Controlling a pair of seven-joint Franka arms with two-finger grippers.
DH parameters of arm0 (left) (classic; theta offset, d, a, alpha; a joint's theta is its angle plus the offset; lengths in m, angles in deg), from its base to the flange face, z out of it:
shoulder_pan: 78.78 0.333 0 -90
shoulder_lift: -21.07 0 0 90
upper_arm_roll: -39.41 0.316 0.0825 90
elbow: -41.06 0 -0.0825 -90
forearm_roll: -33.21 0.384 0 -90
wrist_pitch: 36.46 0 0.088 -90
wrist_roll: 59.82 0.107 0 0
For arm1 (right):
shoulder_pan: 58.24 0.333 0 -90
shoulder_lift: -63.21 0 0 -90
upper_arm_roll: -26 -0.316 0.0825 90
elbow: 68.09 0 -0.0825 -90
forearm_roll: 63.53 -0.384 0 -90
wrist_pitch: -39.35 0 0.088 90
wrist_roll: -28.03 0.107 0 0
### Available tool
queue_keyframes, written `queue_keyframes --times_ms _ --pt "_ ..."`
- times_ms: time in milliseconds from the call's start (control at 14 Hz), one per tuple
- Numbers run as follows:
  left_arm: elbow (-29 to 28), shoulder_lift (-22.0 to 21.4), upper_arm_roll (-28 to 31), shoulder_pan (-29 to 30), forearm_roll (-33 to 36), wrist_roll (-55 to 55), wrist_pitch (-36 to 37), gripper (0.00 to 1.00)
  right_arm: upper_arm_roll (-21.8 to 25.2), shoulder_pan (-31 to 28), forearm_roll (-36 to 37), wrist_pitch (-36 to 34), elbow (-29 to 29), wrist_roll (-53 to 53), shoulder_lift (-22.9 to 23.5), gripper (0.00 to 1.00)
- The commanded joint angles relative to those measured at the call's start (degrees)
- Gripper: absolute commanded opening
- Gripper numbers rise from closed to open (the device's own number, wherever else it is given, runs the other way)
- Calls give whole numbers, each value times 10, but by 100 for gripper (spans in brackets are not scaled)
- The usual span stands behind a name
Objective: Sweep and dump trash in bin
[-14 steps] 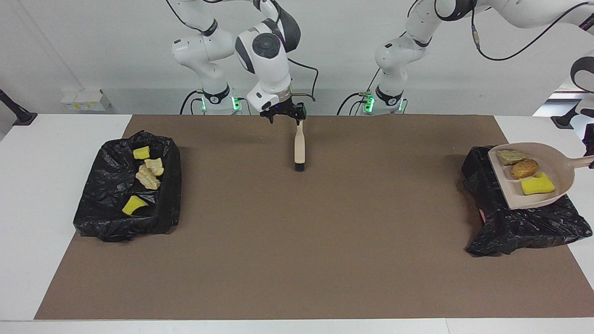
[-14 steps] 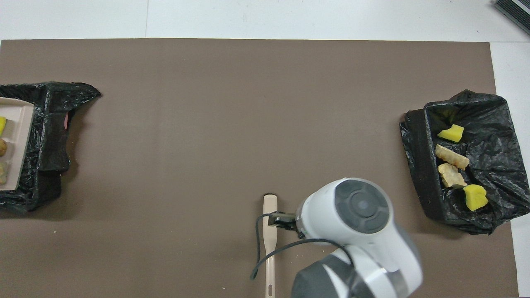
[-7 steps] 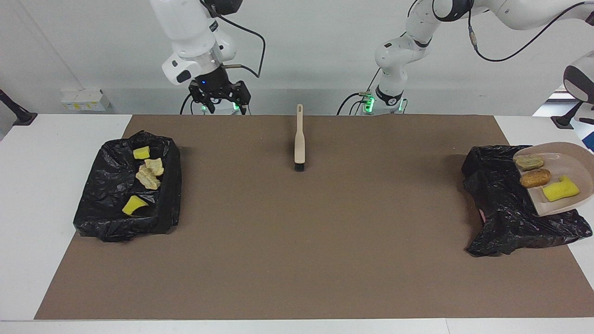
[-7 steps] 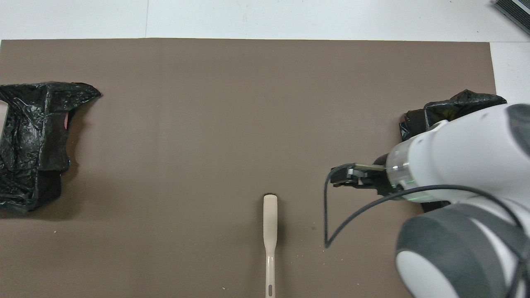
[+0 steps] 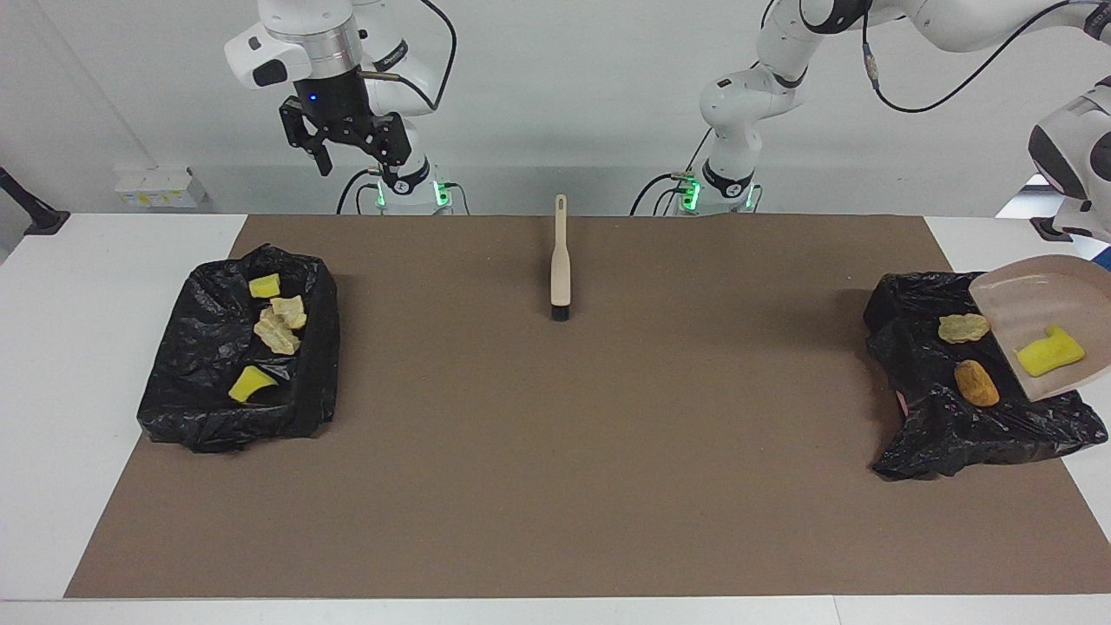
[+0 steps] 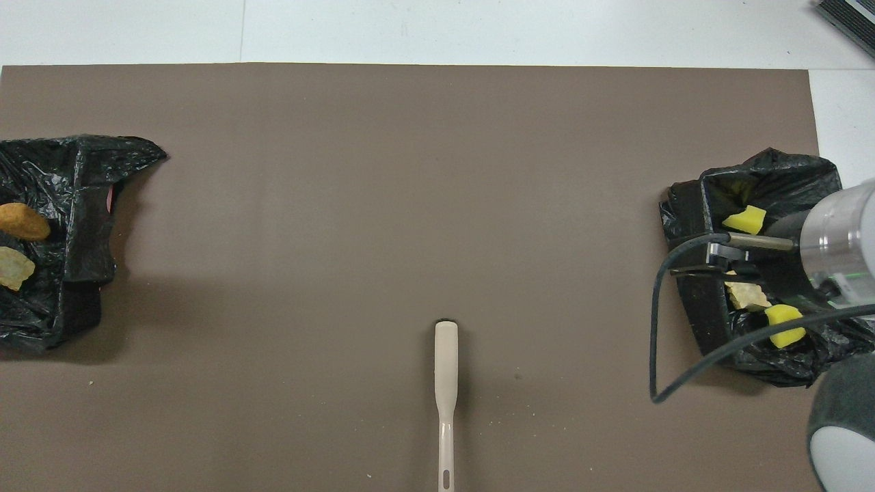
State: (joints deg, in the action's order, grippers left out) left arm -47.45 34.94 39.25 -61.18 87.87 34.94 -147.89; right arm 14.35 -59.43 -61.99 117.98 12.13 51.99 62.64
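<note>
Dustpan (image 5: 1046,299) tilted over bin (image 5: 920,434); left gripper out of view.
Right gripper (image 5: 347,148) raised, fingers released; two lumps (image 5: 976,383) in bin, one sponge (image 5: 1050,351) on pan.

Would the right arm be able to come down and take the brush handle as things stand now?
Probably yes. The right gripper hangs open and empty in the air, and the brush lies alone on the brown mat, handle toward the robots, with nothing around it.

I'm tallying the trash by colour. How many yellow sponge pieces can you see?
3. Two yellow sponges lie in the bin at the right arm's end; one sits on the tilted dustpan. Others may be hidden.
</note>
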Motion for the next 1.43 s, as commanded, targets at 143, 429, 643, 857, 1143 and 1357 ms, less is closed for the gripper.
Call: queue_keyframes --times_ms 143,429,643,857,1143,1357 --pt "-36 -54 6 -21 62 -16 21 0 4 -6 22 -15 -64 -1 46 100" --pt "-79 -80 2 -70 74 -120 89 0 8 -30 4 37 39 0 -8 100" --pt "-93 -93 0 -129 42 -215 168 0 8 -36 0 63 60 -4 -16 100" --pt "-89 -94 0 -186 -77 -332 230 0 8 -36 0 64 59 -3 -15 100" --pt "-94 -102 0 -221 -242 -484 247 0 8 -36 0 64 57 -4 -12 100" --pt "-94 -103 0 -238 -337 -601 242 0 6 -35 0 63 56 -5 -10 100"
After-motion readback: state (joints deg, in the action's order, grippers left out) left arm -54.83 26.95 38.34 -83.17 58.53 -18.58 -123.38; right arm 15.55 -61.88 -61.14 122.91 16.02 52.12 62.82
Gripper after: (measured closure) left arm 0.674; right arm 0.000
